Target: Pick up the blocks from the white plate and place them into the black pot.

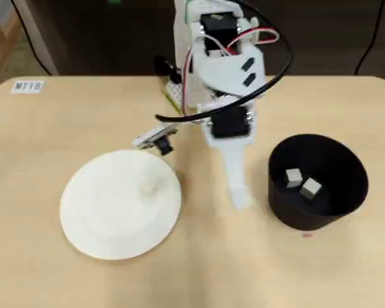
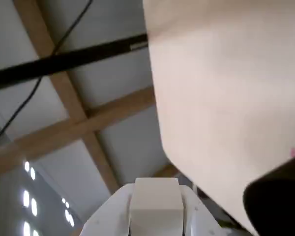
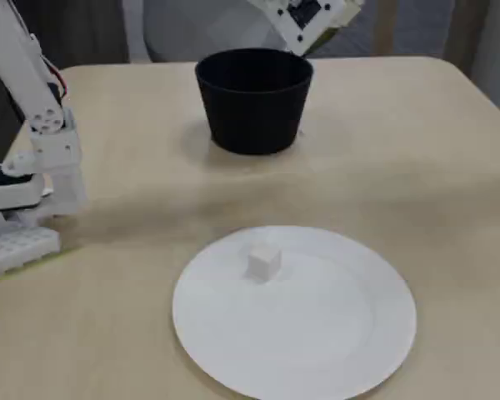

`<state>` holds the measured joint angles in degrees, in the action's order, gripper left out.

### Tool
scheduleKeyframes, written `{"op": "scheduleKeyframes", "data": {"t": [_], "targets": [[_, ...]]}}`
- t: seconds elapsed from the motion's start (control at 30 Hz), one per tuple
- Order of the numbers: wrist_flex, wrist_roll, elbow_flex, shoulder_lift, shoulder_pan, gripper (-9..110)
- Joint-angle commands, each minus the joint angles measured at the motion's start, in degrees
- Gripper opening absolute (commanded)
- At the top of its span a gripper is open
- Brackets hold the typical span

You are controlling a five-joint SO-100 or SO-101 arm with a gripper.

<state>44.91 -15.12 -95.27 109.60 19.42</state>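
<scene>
My gripper (image 1: 239, 194) hangs in the air between the white plate (image 1: 96, 221) and the black pot (image 1: 346, 192). In the wrist view the gripper (image 2: 156, 196) is shut on a pale block (image 2: 156, 209), with the pot's edge (image 2: 280, 196) at the lower right. Two blocks (image 1: 294, 177) (image 1: 311, 187) lie inside the pot. One block (image 3: 263, 260) sits on the plate (image 3: 333, 350) near its far side, and shows faintly in the overhead view (image 1: 151, 186). In the fixed view the pot (image 3: 254, 104) stands behind the plate; only the wrist (image 3: 304, 18) shows above it.
The arm's base (image 3: 21, 208) stands at the left table edge in the fixed view. Cables (image 1: 269, 77) loop around the arm. A small label (image 1: 27, 86) is stuck at the table's top-left corner in the overhead view.
</scene>
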Motion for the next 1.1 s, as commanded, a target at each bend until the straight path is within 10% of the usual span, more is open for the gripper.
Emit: {"op": "scheduleKeyframes", "data": {"t": [0.0, 0.73, 0.9, 1.07], "targets": [[-1.58, -4.04, -4.39, 5.98, 5.63, -2], [-20.48, 2.29, -33.66, 9.93, 15.91, -2], [-18.54, 7.29, -33.75, 10.11, 17.49, 30], [-16.52, 8.96, -32.96, 11.07, 16.70, 27]]}}
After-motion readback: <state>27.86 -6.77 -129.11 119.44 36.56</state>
